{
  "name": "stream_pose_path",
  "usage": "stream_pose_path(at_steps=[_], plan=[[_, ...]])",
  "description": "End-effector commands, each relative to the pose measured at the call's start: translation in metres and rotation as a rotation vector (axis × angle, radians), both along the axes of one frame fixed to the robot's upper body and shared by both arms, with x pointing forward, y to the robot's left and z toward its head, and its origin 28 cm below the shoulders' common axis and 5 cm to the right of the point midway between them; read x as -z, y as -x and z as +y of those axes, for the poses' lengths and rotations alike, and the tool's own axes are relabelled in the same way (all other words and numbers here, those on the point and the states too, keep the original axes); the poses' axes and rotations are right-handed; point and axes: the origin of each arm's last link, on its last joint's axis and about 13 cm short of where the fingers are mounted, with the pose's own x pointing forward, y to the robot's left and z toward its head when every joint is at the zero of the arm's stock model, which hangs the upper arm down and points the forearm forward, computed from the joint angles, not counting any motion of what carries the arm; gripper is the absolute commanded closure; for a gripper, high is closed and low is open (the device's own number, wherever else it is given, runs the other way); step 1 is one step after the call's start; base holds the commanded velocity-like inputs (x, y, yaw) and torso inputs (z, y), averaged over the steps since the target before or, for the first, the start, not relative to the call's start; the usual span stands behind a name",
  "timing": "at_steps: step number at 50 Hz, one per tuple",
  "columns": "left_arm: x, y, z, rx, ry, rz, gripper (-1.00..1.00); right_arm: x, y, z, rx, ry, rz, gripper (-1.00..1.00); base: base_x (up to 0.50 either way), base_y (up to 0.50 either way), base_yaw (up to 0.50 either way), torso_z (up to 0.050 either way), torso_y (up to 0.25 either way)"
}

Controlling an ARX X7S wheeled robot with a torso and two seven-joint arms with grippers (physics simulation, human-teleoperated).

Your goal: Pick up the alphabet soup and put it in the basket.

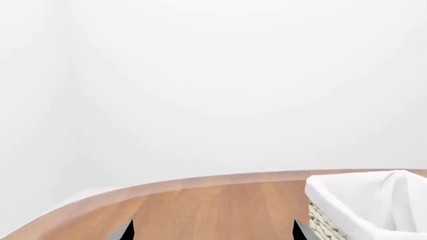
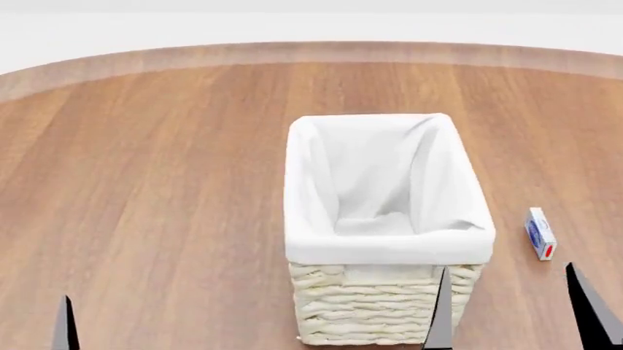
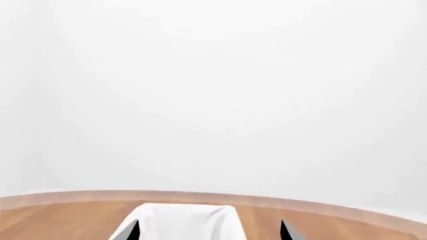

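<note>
**Searching for the soup with both hands empty**

Nearest me, my right hand [image 2: 511, 321] and left hand [image 1: 213, 232] have their fingers spread wide and hold nothing. Just beyond stands the basket [image 2: 389, 248], upright on the counter [image 2: 146, 182], mouth up, its long axis running away from me. To its right, apart from it, lies a small blue-and-white thing [image 2: 540, 233], also pointing away. It looks boxy, so I cannot tell whether it is the alphabet soup. I judge the pick not begun: next I must find the can.

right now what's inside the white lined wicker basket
Only the white cloth lining shows inside the cream woven wicker basket; no can is visible in it. The near wall and folded rim hide the part of the floor closest to the camera, so that strip can't be checked.
</note>
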Motion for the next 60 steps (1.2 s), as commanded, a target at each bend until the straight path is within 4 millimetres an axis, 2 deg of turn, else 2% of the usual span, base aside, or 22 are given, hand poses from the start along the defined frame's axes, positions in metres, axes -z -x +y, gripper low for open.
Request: stream_pose_path(at_steps=[1, 11, 20, 27, 29, 35, 40, 48, 60], plan=[[0.005, -0.003, -0.001, -0.002, -0.002, 0.014, -1.0, 0.029, 0.023, -0.016, 0.058, 0.011, 0.087, -1.0, 0.0, 0.0, 0.0, 0.0, 0.0], [0.007, -0.005, -0.001, -0.001, -0.005, 0.023, -1.0, 0.068, 0.051, -0.019, 0.153, -0.041, 0.156, -1.0, 0.0, 0.0, 0.0, 0.0, 0.0], [0.01, -0.008, -0.002, -0.001, -0.004, 0.034, -1.0, 0.086, 0.066, -0.022, 0.207, -0.072, 0.164, -1.0, 0.0, 0.0, 0.0, 0.0, 0.0], [0.012, -0.01, -0.002, -0.002, -0.003, 0.039, -1.0, 0.096, 0.078, -0.024, 0.246, -0.014, 0.158, -1.0, 0.0, 0.0, 0.0, 0.0, 0.0], [0.013, -0.011, -0.003, 0.001, -0.004, 0.044, -1.0, 0.101, 0.08, -0.025, 0.258, 0.067, 0.158, -1.0, 0.0, 0.0, 0.0, 0.0, 0.0], [0.012, -0.011, -0.003, -0.001, -0.007, 0.045, -1.0, 0.11, 0.084, -0.028, 0.288, 0.068, 0.168, -1.0, 0.0, 0.0, 0.0, 0.0, 0.0], [0.013, -0.011, -0.004, 0.002, -0.01, 0.048, -1.0, 0.115, 0.089, -0.031, 0.305, 0.051, 0.18, -1.0, 0.0, 0.0, 0.0, 0.0, 0.0], [0.013, -0.011, -0.004, 0.001, -0.01, 0.049, -1.0, 0.134, 0.098, -0.032, 0.326, 0.011, 0.206, -1.0, 0.0, 0.0, 0.0, 0.0, 0.0], [0.014, -0.011, -0.005, 0.002, -0.012, 0.054, -1.0, 0.145, 0.095, -0.032, 0.347, -0.022, 0.226, -1.0, 0.0, 0.0, 0.0, 0.0, 0.0]])
